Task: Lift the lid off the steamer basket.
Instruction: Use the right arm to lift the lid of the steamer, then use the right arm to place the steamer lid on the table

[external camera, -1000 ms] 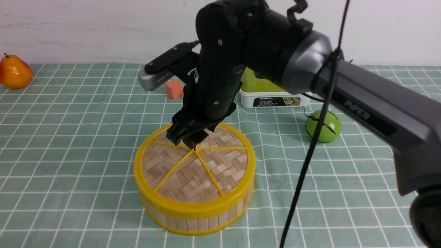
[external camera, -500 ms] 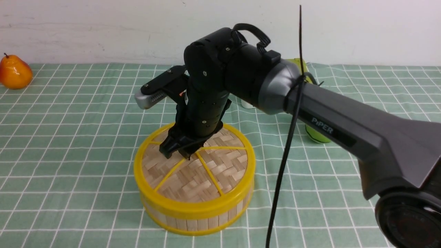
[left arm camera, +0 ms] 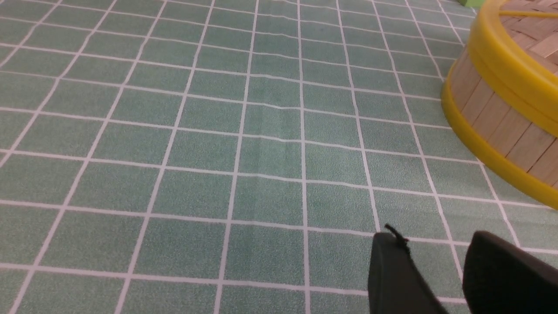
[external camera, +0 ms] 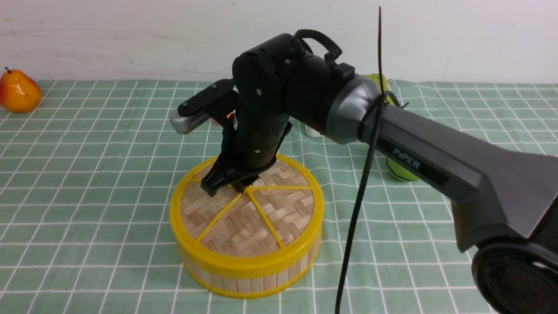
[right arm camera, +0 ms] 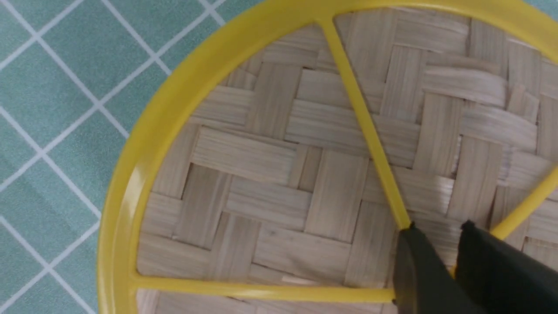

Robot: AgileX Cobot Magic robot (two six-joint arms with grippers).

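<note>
You have a white wall [external camera: 130, 35] at the back and a counter [external camera: 87, 174] under a green checked cloth. The lid [external camera: 261, 218] lies flat on the basket [external camera: 244, 279], yellow rim on yellow rim, near the middle of the counter. Your right claw [external camera: 226, 188] points down at the lid's hub, where the spokes meet, with its tips on the weave. In the right wrist view its fingers [right arm camera: 418, 270] stand narrow with a sliver of yellow hub between them, so it reads as closed on the lid. The right arm reaches in from your right and hides part of the lid's far edge. A black cable [external camera: 362, 187] hangs in front of that arm. Your left claw [left arm camera: 431, 248] hangs low over bare cloth, near the basket but apart from it. Only its tips show, with nothing between them, and it is part open. A pear [external camera: 18, 90] stands at the far left by the wall, well apart from the basket
</note>
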